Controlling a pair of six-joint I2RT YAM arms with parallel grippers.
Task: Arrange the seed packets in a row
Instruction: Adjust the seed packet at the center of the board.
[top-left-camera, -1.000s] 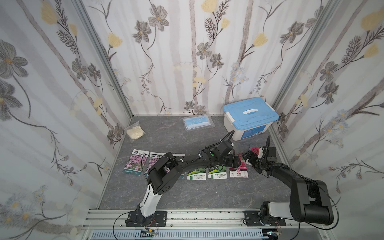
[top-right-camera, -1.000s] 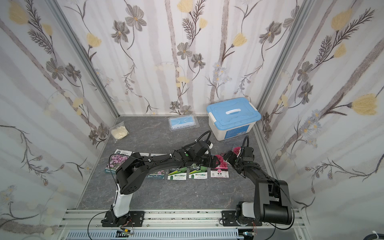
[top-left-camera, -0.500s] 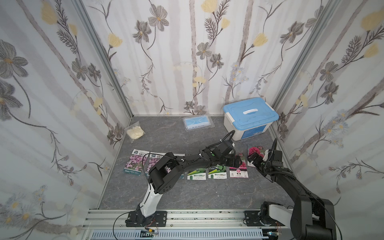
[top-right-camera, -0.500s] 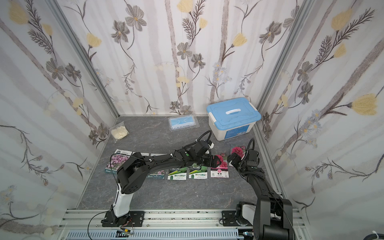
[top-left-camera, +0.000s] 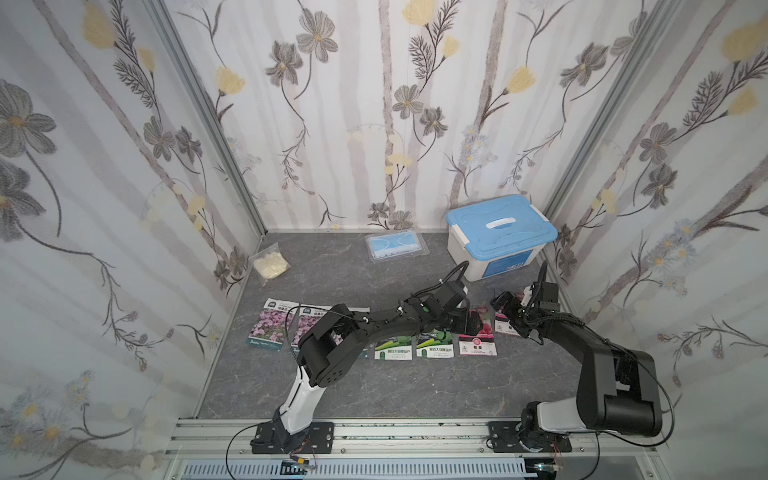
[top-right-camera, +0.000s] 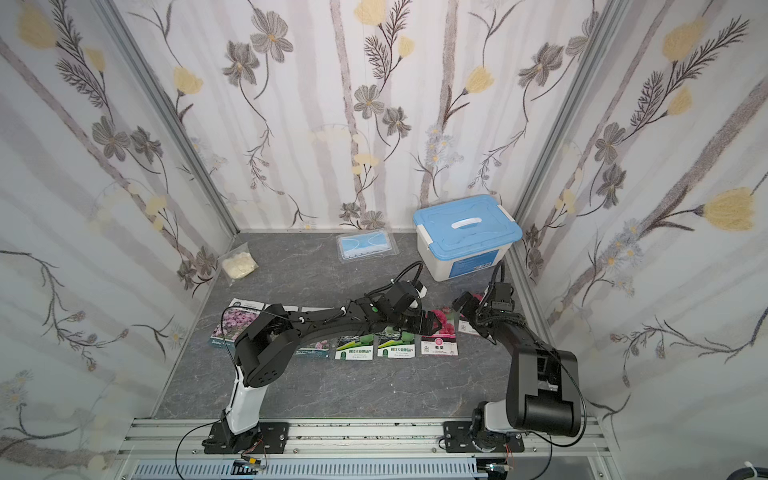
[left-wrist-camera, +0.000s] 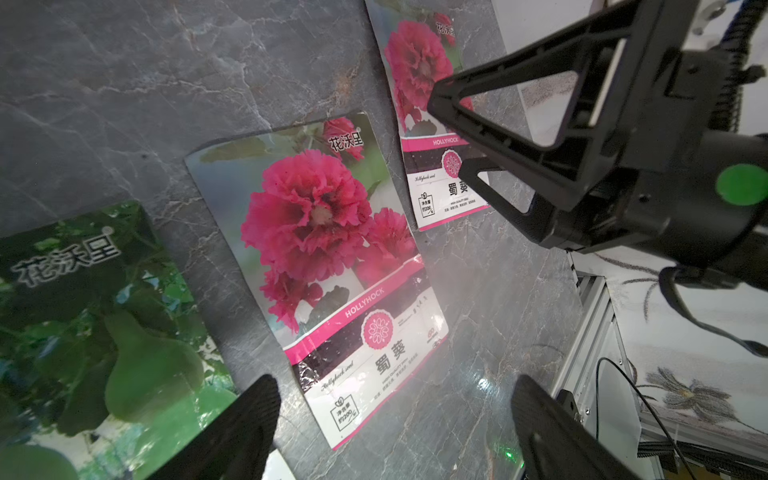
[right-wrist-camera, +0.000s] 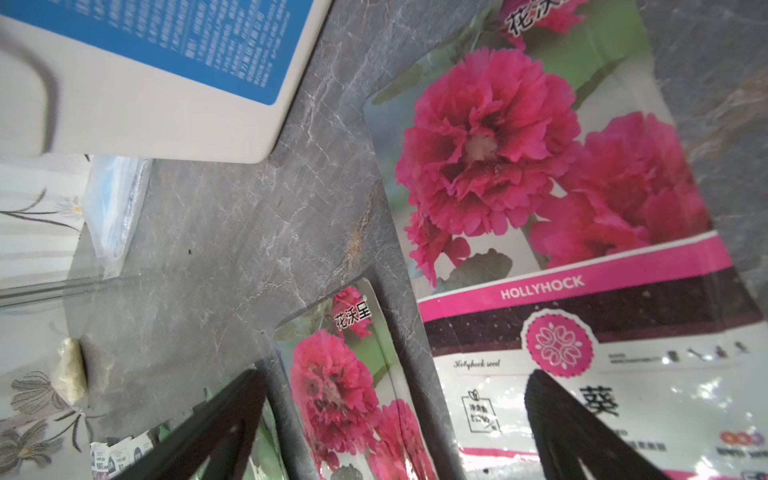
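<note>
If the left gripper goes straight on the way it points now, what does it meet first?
Most likely the nearer hollyhock seed packet, lying flat right ahead of the left gripper, between its open fingers; nothing else shows in between.

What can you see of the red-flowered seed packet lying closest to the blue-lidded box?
The hollyhock seed packet is flat, glossy, face up: deep pink ruffled blooms, green leaves, a pink band reading HOLLYHOCK, a white panel with Chinese print. It lies on the grey marbled table, apart from the second hollyhock packet and skewed to it. The open right gripper hangs over its lower panel; contact cannot be told.
</note>
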